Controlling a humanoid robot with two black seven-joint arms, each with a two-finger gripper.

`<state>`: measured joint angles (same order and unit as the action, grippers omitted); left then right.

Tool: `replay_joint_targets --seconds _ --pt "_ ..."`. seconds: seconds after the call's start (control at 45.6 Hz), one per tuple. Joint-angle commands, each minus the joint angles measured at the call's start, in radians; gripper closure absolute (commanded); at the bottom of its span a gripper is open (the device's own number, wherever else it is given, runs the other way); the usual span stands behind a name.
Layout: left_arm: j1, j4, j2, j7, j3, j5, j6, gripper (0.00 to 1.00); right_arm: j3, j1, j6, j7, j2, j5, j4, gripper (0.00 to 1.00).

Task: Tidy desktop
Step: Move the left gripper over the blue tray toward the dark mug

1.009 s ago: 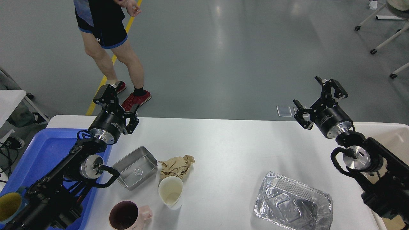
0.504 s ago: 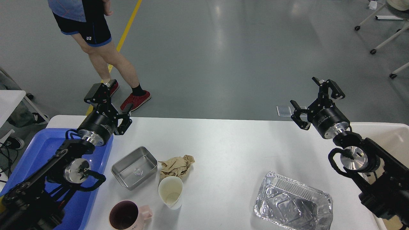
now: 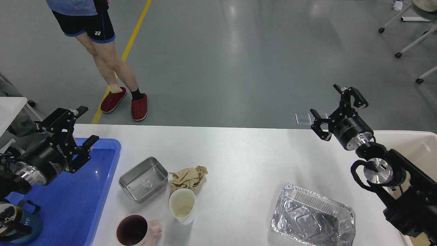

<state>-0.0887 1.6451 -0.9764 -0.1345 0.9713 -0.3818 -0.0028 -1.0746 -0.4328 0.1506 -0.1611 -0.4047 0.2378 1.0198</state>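
Note:
The white desktop [image 3: 239, 153] fills the lower half of the view. On it lie a small steel tray [image 3: 143, 179], a crumpled brown paper [image 3: 188, 177], a white paper cup [image 3: 182, 205], a pink mug [image 3: 134, 231] and a foil tray [image 3: 312, 218]. My left gripper [image 3: 75, 131] is open and empty above the blue tray [image 3: 75, 198] at the left. My right gripper [image 3: 336, 111] is open and empty above the desktop's far right edge.
A dark mug [image 3: 17, 222] sits in the blue tray's near corner. A beige bin [image 3: 420, 147] stands at the right end of the table. A person [image 3: 102, 51] stands beyond the far left edge. Chair legs on wheels are at the back right.
My left arm has swung left and pulled back, from beside the steel tray to over the blue tray. The person has stepped left. The right arm has barely moved.

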Motion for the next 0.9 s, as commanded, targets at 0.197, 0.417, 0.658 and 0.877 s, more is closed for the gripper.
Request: replay_joint_targets --seconds 0.197,0.417,0.658,0.877 --pt "0.000 0.105 -0.448 0.041 -0.146 0.020 -0.112 0.03 -0.001 0.013 0.001 -0.001 0.017 0.001 0.000 0.00" --pt "0.006 0.116 -0.599 0.072 -0.200 0.018 -0.174 0.03 0.001 0.016 0.001 -0.001 0.020 0.001 0.000 0.00" --pt "0.006 0.116 -0.688 0.069 -0.210 0.017 -0.200 0.03 -0.001 0.017 0.001 -0.001 0.021 0.001 0.000 0.00" --pt "0.020 0.116 -0.676 0.069 -0.210 0.017 -0.223 0.03 0.001 0.019 0.001 -0.001 0.043 0.001 0.000 0.00"
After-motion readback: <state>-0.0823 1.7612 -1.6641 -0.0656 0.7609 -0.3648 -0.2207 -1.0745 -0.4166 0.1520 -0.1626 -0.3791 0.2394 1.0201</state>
